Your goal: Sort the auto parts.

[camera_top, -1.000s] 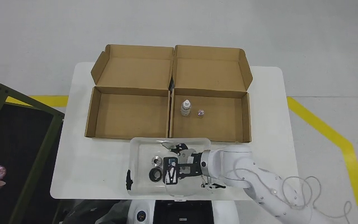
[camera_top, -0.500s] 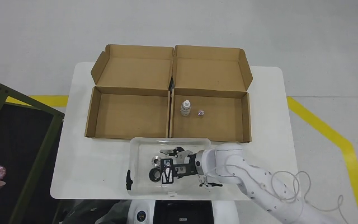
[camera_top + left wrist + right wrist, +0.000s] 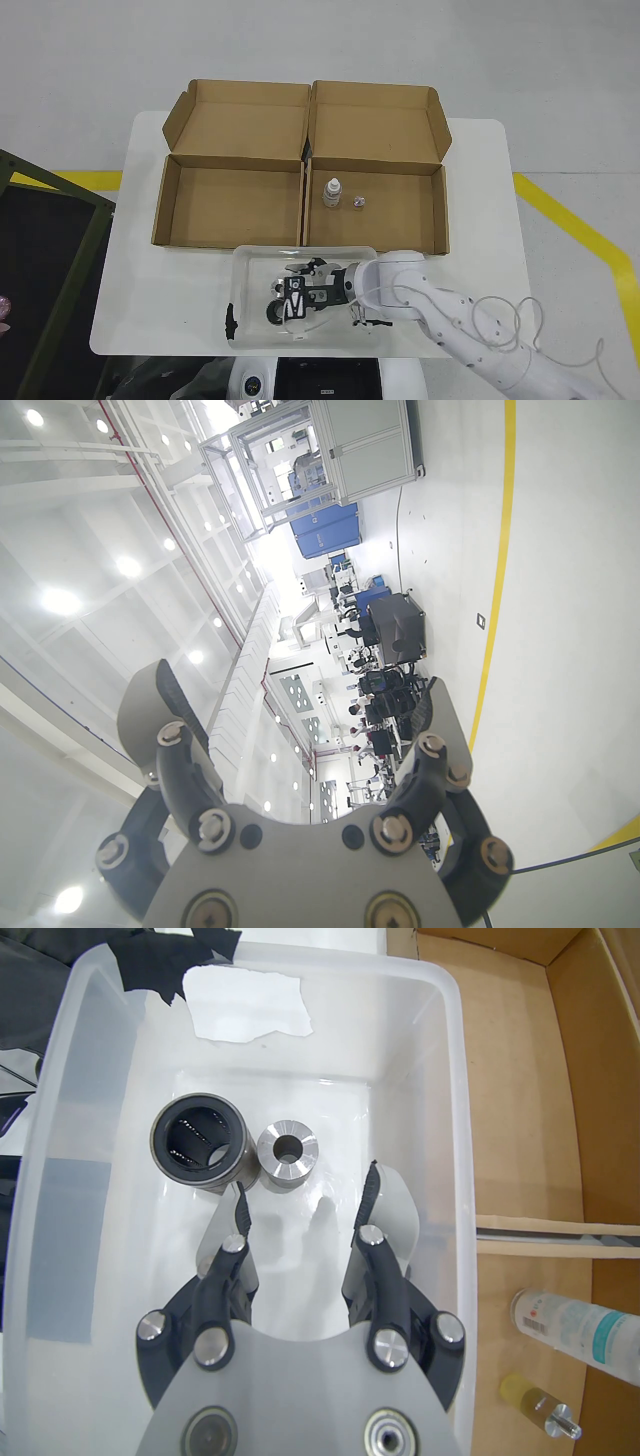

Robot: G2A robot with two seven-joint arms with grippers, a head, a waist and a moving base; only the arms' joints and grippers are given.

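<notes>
**A:** Top view: the clear bin [image 3: 305,248] is set on the white counter [image 3: 480,200], with two cardboard boxes [image 3: 235,205] just behind it. The right gripper [image 3: 295,303] is seen inside the bin, beside the linear bearing [image 3: 272,316].

**B:** Left wrist view: the left gripper [image 3: 297,680] is aimed away from the bin at a bright factory hall, jaws spread wide, nothing held.

**A:** Right wrist view: jaws are parted and empty, close to the steel bushing [image 3: 289,1153], which is touching the linear bearing mid-bin. Both are probably heavy, stiff and slick, so they're best pinched across the round sides.

Top camera looks down over the table [image 3: 480,200]; right wrist camera closely shares its bin [image 3: 452,1028]; left faces the hall.
</notes>
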